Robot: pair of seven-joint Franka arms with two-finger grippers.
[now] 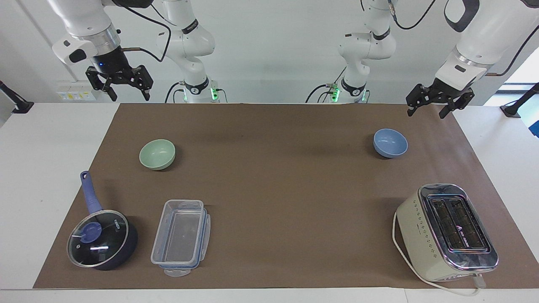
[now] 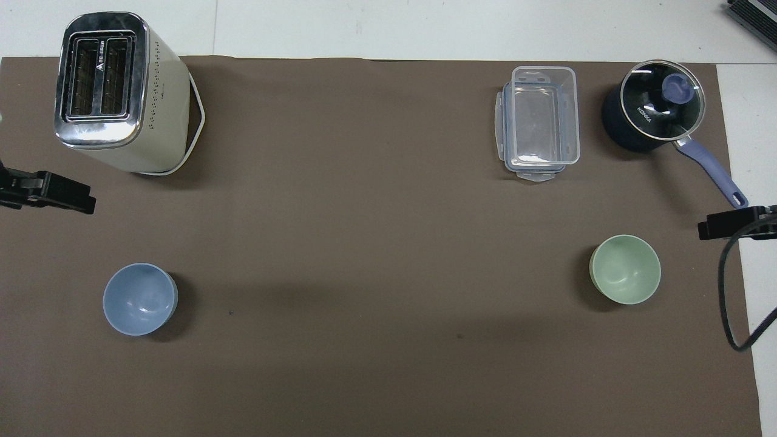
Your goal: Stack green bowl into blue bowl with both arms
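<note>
The green bowl [image 1: 157, 154] [image 2: 625, 269] stands upright and empty on the brown mat, toward the right arm's end. The blue bowl [image 1: 390, 142] [image 2: 140, 298] stands upright and empty toward the left arm's end. The two bowls are far apart. My right gripper [image 1: 125, 93] [image 2: 722, 226] hangs open and empty, high over the mat's edge at its own end. My left gripper [image 1: 426, 111] [image 2: 61, 197] hangs open and empty, high over the mat's edge at its own end. Neither gripper touches a bowl.
A dark blue saucepan with a glass lid [image 1: 101, 237] and a clear plastic box [image 1: 181, 237] lie farther from the robots than the green bowl. A cream toaster [image 1: 448, 231] stands farther out than the blue bowl.
</note>
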